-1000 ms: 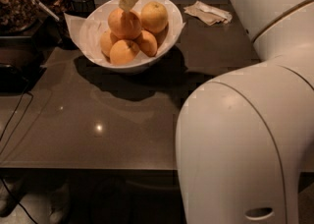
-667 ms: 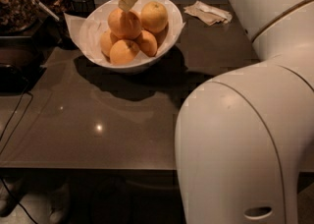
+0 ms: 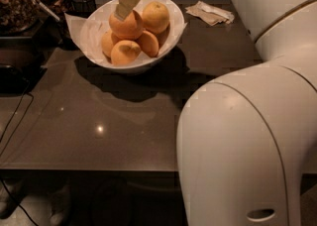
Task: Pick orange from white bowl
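The white bowl [image 3: 171, 46] stands at the back of the dark table, lined with white paper. Several oranges are heaped in it. The orange [image 3: 130, 26], the largest and deep orange, lies on top of the heap at the middle. A paler yellowish orange [image 3: 156, 17] sits to its right, and smaller oranges [image 3: 125, 52] lie in front. My gripper [image 3: 125, 6] reaches down from above into the bowl and is opening just above the orange.
A crumpled paper napkin [image 3: 213, 13] lies right of the bowl. Dark containers [image 3: 20, 2] stand at the back left, and a black cable [image 3: 12, 121] runs down the left side. My white arm housing [image 3: 247, 136] fills the right foreground. The table's front edge [image 3: 89, 170] is near.
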You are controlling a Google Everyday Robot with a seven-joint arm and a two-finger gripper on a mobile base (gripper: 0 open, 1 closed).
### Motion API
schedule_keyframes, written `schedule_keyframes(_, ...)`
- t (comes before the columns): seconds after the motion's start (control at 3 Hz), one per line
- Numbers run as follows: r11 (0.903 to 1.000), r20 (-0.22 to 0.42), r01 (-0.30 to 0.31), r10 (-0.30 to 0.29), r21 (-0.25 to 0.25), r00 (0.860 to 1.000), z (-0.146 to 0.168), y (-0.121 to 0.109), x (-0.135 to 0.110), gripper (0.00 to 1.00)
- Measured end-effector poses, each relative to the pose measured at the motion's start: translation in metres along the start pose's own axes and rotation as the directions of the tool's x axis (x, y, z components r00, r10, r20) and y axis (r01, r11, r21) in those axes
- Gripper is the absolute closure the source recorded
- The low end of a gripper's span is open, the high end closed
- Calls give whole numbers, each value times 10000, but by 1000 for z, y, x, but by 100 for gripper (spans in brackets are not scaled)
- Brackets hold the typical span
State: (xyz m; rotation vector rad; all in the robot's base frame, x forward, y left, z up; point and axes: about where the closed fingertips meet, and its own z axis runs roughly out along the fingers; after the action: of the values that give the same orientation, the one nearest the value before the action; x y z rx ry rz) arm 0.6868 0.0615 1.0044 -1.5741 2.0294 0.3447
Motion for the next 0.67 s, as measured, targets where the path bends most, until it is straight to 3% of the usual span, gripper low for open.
schedule_keyframes(0.33,10000,-2,2,-2,1,10000,0,0,0,0)
schedule_keyframes(0.67,10000,-59,39,-38,22,10000,4,-1,0,0)
